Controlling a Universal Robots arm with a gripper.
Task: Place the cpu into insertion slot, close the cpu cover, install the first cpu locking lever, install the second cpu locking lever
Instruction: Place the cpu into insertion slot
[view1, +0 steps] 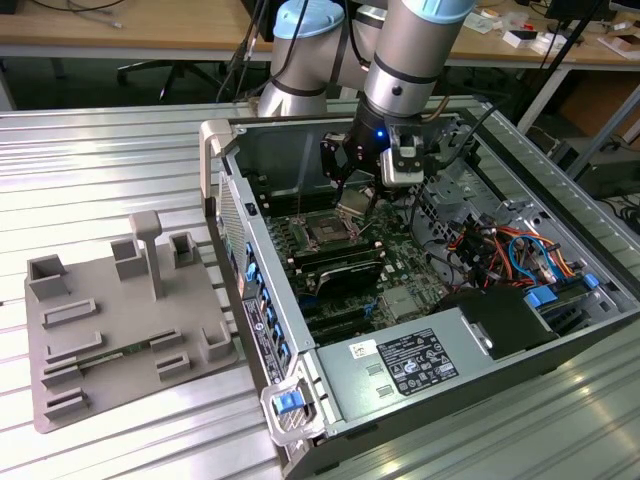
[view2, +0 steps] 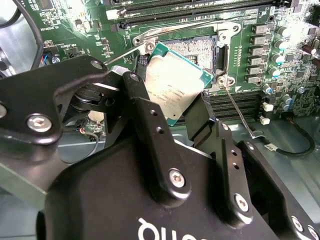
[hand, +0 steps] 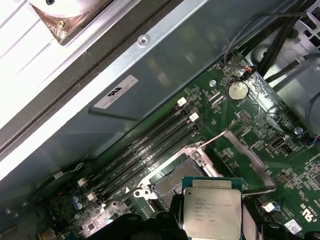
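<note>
My gripper (view1: 356, 200) is shut on the cpu (view1: 356, 208), a flat square chip with a silver-grey top, gripped by two opposite edges. It hangs tilted just above the insertion slot (view1: 325, 232) inside the open computer case. In the second wrist view the cpu (view2: 175, 80) sits between the black fingers (view2: 137, 92), partly over the dark pin field of the insertion slot (view2: 200, 47). The first wrist view has the cpu (hand: 212, 207) near the slot (hand: 172, 182). The thin silver frame of the cpu cover (hand: 252, 161) stands open beside the slot. A thin wire lever (view2: 240, 115) sticks out, unlatched.
Long black memory slots (hand: 145, 150) run beside the socket. The case's metal wall (view1: 285, 150) rises close behind the gripper. Coloured cables (view1: 500, 250) and a power supply (view1: 420, 360) fill the case's right side in the exterior view. A grey fixture tray (view1: 120, 320) lies on the exterior view's left.
</note>
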